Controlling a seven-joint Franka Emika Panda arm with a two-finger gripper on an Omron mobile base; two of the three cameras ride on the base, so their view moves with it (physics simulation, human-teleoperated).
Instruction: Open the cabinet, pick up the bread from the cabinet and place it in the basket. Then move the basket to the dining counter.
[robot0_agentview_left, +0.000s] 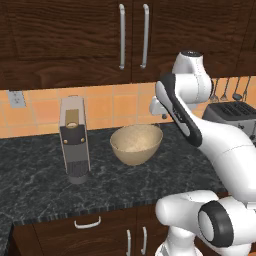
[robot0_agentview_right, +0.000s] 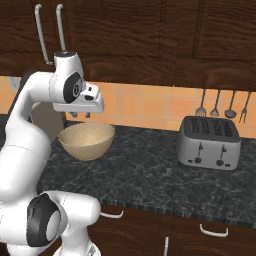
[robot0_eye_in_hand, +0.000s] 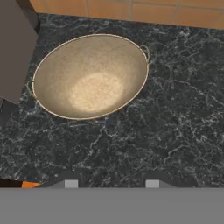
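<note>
The gripper (robot0_eye_in_hand: 108, 183) is seen low in the frame, spread apart, holding nothing. The basket (robot0_eye_in_hand: 89, 76) looks light and stiff; its rim should be grabbed.

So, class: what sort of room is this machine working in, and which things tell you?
A kitchen, most likely a home one. A four-slot toaster sits on a black speckled counter, cooking utensils hang on the orange tiled wall, and dark wood cabinet doors hang closed above.
</note>
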